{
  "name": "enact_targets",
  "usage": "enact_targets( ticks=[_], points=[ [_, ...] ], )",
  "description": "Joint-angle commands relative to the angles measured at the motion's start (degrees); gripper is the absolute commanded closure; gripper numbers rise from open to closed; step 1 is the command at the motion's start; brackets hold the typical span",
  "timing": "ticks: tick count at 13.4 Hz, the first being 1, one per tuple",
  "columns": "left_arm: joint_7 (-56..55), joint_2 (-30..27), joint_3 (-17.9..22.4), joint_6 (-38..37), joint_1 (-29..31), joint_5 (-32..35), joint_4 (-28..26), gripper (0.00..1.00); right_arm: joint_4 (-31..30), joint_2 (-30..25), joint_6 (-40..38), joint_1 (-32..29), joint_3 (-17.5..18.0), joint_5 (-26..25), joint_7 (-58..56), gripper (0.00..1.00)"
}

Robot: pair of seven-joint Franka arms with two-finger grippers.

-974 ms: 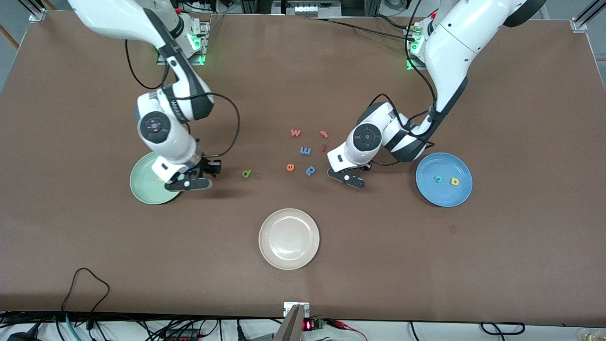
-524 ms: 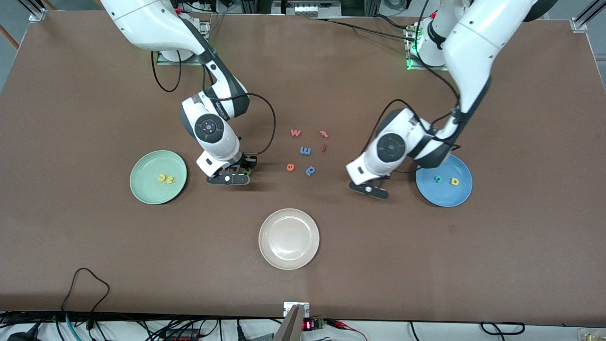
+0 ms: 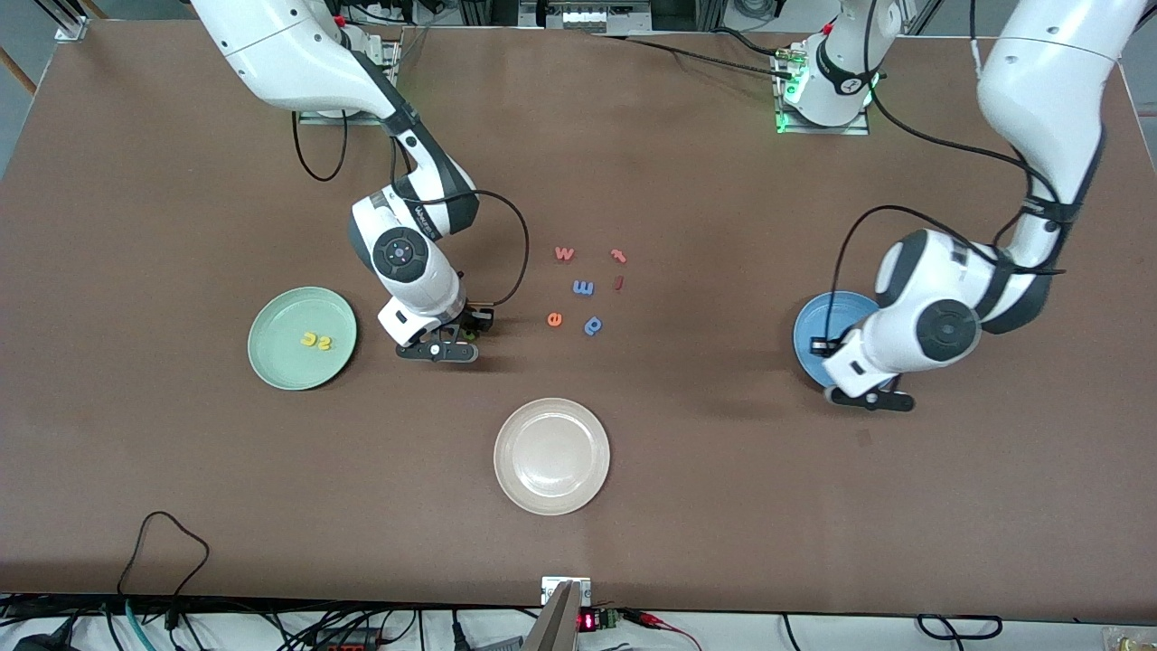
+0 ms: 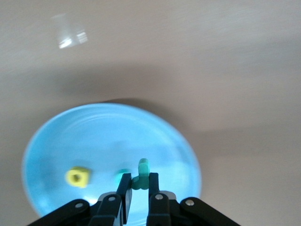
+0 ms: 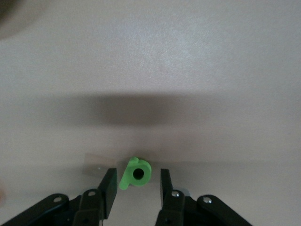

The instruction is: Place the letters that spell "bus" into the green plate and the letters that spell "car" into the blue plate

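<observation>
Now carrying teal "r", clamped in left gripper, over blue plate; right gripper, jaws apart, now straddling green "b".

A cream-white plate and six stray letters lie apart.

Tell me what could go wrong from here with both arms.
The right gripper is open around the green b, which sits between the fingers, but it might twist or squirt out as they close. The left gripper pinches only the end of the teal r over the blue plate; it could slip and fall early.
</observation>
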Motion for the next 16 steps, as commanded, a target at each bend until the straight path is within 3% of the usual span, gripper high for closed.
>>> enact_targets(
  ticks=[1, 6, 8, 10, 11, 12, 14, 16],
  points=[
    [0.21, -0.29, -0.75, 0.29, 1.81, 1.24, -2.06, 0.9, 1.54, 1.61, 0.95, 0.72, -0.11, 0.93, 1.13, 0.54],
    [0.21, -0.02, -0.58, 0.9, 5.5, 1.24, -5.3, 0.87, 1.36, 2.4, 1.48, 0.72, -0.11, 0.93, 1.04, 0.53],
    [0.21, 0.07, -0.58, 0.9, 6.12, 1.24, -6.1, 0.77, 1.36, 2.75, 1.48, 0.72, -0.11, 0.93, 1.13, 0.53],
    [-0.4, 0.07, -0.58, 0.29, 6.39, 1.16, -6.1, 0.46, 1.27, 2.84, 1.48, 0.72, -0.11, 0.93, 1.04, 0.55],
    [-0.76, 0.07, -0.67, -0.41, 6.47, 1.16, -6.1, 0.16, 1.18, 2.84, 1.48, 0.72, -0.11, 0.93, 1.04, 0.57],
    [-0.67, -0.19, -0.84, -1.72, 6.47, 1.07, -5.49, 0.0, 1.1, 2.84, 1.48, 0.72, -0.11, 0.93, 1.13, 0.67],
    [-0.32, -2.29, -1.54, -3.05, 6.39, 0.63, -2.25, 0.0, 1.01, 2.84, 1.39, 0.63, -0.19, 1.02, 1.13, 0.83],
    [-0.23, -4.93, -3.91, -3.4, 6.39, 0.63, 1.53, 0.0, 1.01, 2.84, 1.39, 0.55, -0.2, 1.02, 1.13, 0.89]
  ],
)
